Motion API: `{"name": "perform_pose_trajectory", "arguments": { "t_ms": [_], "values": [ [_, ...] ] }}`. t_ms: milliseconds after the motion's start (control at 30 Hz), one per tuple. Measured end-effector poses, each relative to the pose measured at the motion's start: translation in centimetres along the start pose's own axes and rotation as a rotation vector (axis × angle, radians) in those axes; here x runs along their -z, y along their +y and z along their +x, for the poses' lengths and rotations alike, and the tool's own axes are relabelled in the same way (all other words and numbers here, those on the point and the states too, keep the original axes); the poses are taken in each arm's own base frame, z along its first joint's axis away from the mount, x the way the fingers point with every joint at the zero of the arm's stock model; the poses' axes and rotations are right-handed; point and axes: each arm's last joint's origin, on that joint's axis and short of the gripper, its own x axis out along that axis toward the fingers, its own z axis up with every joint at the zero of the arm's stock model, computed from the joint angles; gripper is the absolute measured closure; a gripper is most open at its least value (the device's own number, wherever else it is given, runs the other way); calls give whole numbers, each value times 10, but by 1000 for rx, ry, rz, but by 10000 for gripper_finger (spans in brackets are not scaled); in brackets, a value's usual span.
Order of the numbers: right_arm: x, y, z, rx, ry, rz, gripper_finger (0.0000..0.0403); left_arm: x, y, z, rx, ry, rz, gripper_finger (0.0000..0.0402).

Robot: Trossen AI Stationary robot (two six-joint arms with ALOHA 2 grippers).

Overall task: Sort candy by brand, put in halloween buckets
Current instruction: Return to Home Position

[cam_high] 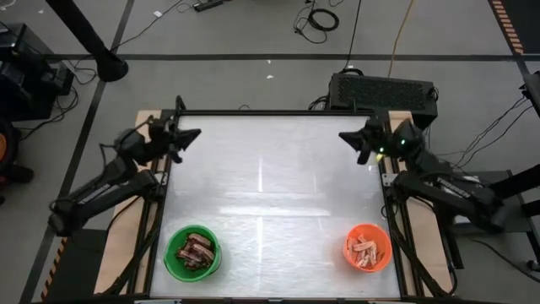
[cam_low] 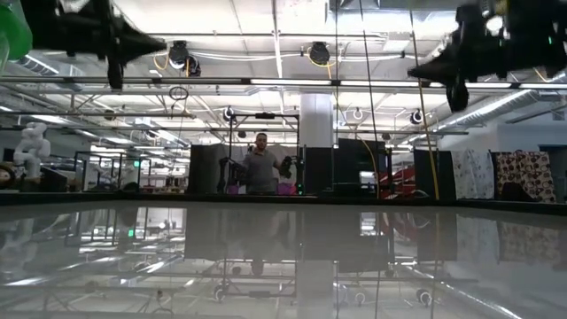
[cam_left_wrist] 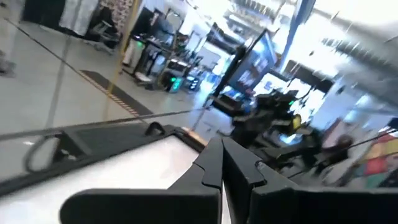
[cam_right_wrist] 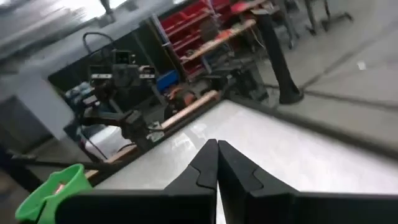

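Note:
The green bucket (cam_high: pixel 192 252) stands near the table's near left corner with dark reddish-brown candy (cam_high: pixel 197 250) piled in it; it also shows in the right wrist view (cam_right_wrist: pixel 52 191). The orange bucket (cam_high: pixel 368 247) stands near the near right corner and holds pale tan candy (cam_high: pixel 365 248). My left gripper (cam_high: pixel 195 133) hovers above the far left corner, shut and empty (cam_left_wrist: pixel 221 144). My right gripper (cam_high: pixel 343 136) hovers above the far right corner, also shut and empty (cam_right_wrist: pixel 217 147). Both hang high in the low view.
The white tabletop (cam_high: pixel 270 194) between the arms and the buckets lies bare. A dark box (cam_high: pixel 384 90) sits just beyond the far right edge. A person (cam_low: pixel 261 165) stands far behind the table in the room.

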Motion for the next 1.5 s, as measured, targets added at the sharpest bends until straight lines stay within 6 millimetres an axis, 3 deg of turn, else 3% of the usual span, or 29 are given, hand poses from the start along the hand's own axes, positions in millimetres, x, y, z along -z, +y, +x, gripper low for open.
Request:
{"name": "perform_pose_trajectory", "arguments": {
  "t_ms": [133,267,433,600,800,1033,1333,1500],
  "values": [
    [37,-12,3,60,-2,79,403,29,15,4,46,12,-93,398],
    [57,-16,5,169,-15,64,402,46,21,6,48,44,-121,398],
    [70,-20,4,269,7,-15,402,66,31,9,0,127,19,398],
    [85,-25,2,274,170,7,402,73,37,12,-45,169,121,398],
    [86,-21,-1,179,216,-14,402,71,35,9,-22,118,117,398],
    [80,-15,-6,87,170,-97,402,95,39,4,-30,195,-36,398],
    [90,-10,-12,37,269,-263,402,95,40,4,-164,135,-29,397],
    [86,-5,-12,-14,214,-282,403,95,40,4,-162,134,-28,397]
  ]
}}
